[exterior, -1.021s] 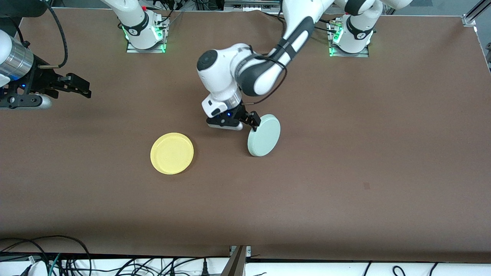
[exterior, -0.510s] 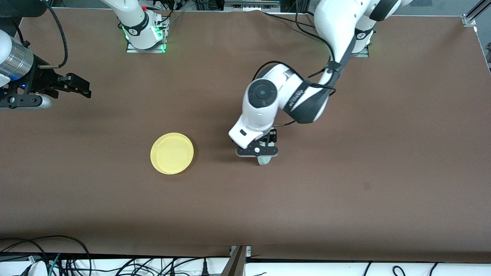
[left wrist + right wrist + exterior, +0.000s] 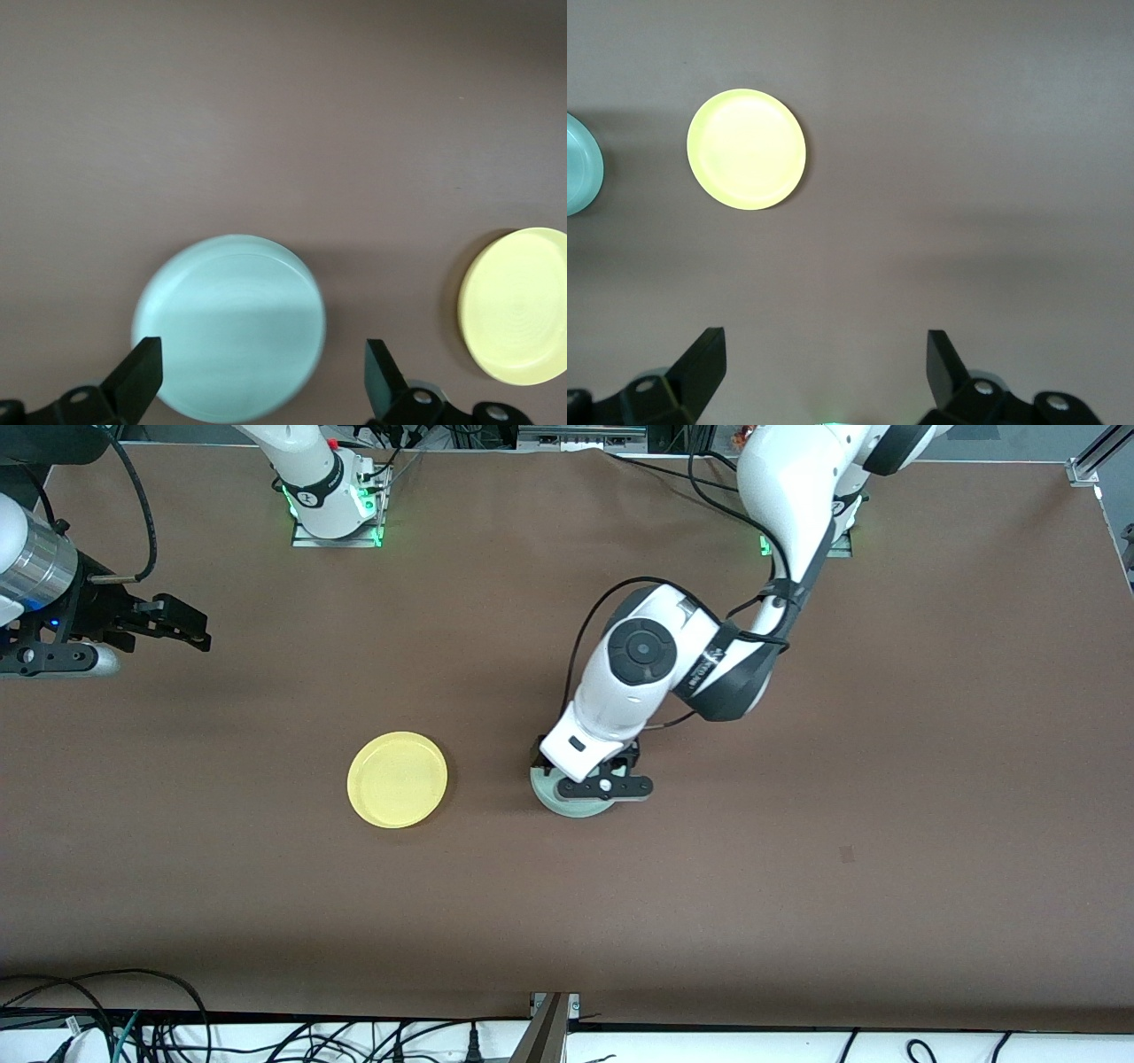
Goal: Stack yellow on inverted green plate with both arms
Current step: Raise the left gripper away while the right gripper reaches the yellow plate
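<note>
green plate (image 3: 576,804) upside down, flat on surface (image 3: 797,868) under left gripper (image 3: 595,786), spread, holding nothing | yellow plate (image 3: 397,779) beside it toward right arm's end, apart | right gripper (image 3: 182,627) spread, waiting | plates look stiff, light, slick: pinch yellow's rim

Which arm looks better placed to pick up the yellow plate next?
Probably the right: its open end effector waits free at the yellow plate's end. The left end effector hangs open over the green plate.
</note>
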`<act>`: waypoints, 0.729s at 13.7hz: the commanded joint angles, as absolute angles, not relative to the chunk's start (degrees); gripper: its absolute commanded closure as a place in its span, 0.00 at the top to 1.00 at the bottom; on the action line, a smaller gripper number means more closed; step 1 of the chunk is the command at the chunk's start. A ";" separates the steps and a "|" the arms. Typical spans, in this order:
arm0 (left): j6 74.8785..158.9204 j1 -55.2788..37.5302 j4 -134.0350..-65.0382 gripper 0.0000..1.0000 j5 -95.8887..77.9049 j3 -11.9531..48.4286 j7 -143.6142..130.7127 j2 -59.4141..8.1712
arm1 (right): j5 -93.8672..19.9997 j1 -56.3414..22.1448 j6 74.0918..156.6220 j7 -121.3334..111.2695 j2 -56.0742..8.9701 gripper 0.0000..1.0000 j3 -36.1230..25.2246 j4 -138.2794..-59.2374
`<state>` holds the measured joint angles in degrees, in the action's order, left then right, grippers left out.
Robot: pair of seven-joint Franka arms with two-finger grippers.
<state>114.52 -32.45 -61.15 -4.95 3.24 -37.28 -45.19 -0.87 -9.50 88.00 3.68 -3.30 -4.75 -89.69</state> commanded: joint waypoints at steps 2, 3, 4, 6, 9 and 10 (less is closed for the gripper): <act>103.30 -25.16 -62.40 1.00 -0.37 3.43 -28.49 -38.25 | 0.17 -9.84 86.75 3.60 -3.34 1.00 -4.83 -88.77; 100.75 -22.87 -62.40 1.00 0.61 3.43 -25.95 -36.75 | 0.18 -9.84 86.75 3.86 -3.43 1.00 -4.83 -88.86; 98.29 -21.11 -62.40 1.00 0.62 3.43 -23.40 -35.52 | 0.26 -9.84 86.75 3.95 -3.51 1.00 -4.83 -89.03; 92.40 -17.94 -62.40 1.00 1.83 2.64 -18.83 -33.24 | 0.26 -9.84 88.06 4.13 -3.60 1.00 -4.83 -91.04; 87.39 -13.81 -62.40 1.00 3.78 2.55 -10.14 -27.97 | 0.18 -9.84 95.77 4.31 -3.60 1.00 -4.83 -97.71; 85.19 -12.41 -62.32 1.00 3.61 2.55 -7.06 -26.12 | 0.09 -9.84 99.11 4.31 -3.69 1.00 -4.83 -100.17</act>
